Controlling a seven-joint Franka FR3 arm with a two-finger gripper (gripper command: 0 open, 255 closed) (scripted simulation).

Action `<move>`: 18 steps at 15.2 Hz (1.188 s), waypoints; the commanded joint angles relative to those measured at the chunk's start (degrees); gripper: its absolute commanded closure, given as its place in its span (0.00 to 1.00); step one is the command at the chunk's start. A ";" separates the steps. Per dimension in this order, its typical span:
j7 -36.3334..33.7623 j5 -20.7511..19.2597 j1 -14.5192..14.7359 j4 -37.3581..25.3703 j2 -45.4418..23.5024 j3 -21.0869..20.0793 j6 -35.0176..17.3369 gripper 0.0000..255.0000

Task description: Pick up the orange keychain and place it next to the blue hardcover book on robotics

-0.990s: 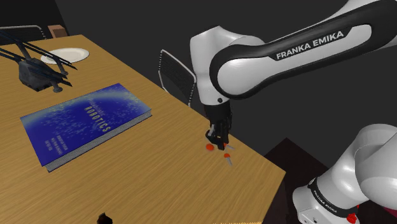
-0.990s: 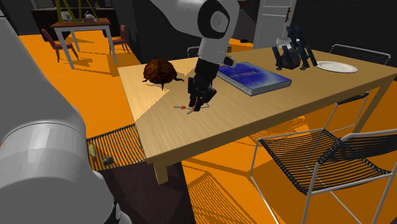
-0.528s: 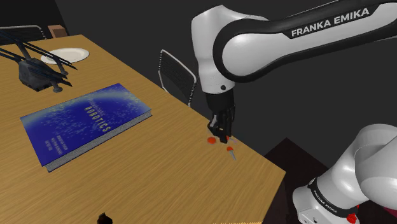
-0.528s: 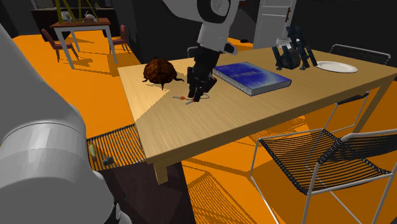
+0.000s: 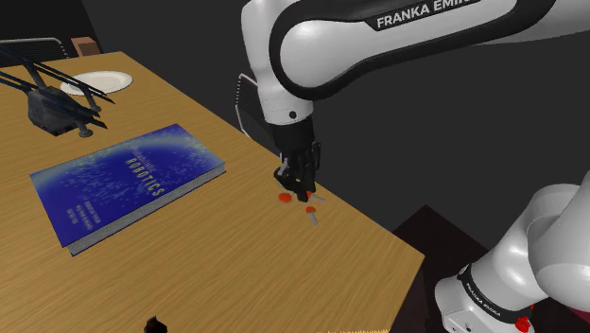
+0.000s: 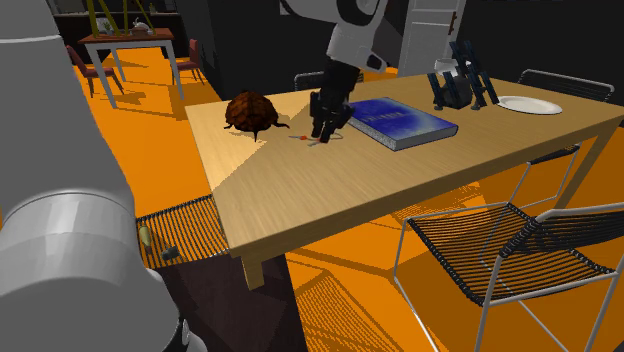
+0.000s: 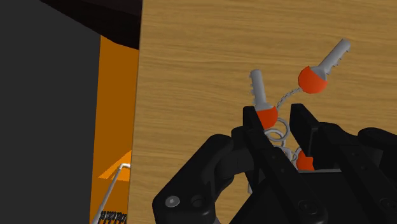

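Nearest in the shoulder view, at its lower right, the white arm (image 5: pixel 539 236) wears a black band printed "FRANKA EMIKA" in small white letters. The big upper link across the top reads "FRANKA EMI", the rest cut off by the picture's edge. At the bottom edge a small dark thing (image 5: pixel 154 324) sits on the wooden worktop (image 5: pixel 217 274), too small to name.

A little farther, the black jaws point down near the worktop's right edge and are closed on the orange keychain (image 5: pixel 308 210). In the wrist view the 2 fingers (image 7: pixel 305 130) pinch its coiled wire ring between them. 3 grey keys with orange heads fan out from the ring, 2 past the fingertips and 1 half hidden behind a finger. Whether the keys touch the wood or hang just above it cannot be told.

The keychain is near the blue book (image 5: pixel 128 184), to its right in the shoulder view and apart from it. In the second exterior view it lies between a brown domed thing (image 6: pixel 250 110) and the book's left corner. The book lies flat, cover up, with "ROBOTICS" in pale capitals; the smaller lines on the cover cannot be read.

Farther along the worktop stand a dark spiky object (image 5: pixel 52 99) and a white plate (image 5: pixel 95 82). A black wire chair (image 5: pixel 255 109) stands behind the worktop's right edge.

In the second exterior view, far across an orange floor (image 6: pixel 150 130), stand a small table with red chairs (image 6: pixel 125 40) and a white door (image 6: pixel 430 30).
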State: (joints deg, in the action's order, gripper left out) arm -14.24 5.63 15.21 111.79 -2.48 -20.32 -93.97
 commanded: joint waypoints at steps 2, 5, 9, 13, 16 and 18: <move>-2.34 -2.00 0.96 -8.72 -7.28 -0.51 1.71 1.00; -4.49 -4.15 2.53 -18.68 -14.88 -0.70 4.34 1.00; -6.85 -7.07 5.65 -34.82 -26.04 -0.44 9.62 1.00; -7.81 -8.92 8.32 -46.95 -34.15 0.11 13.69 1.00; -7.66 -8.94 8.07 -44.54 -34.11 0.18 11.35 1.00; -7.56 -8.99 7.94 -43.09 -34.18 0.23 9.86 1.00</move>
State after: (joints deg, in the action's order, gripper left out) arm -21.97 -3.41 23.41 67.40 -37.03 -20.11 -83.18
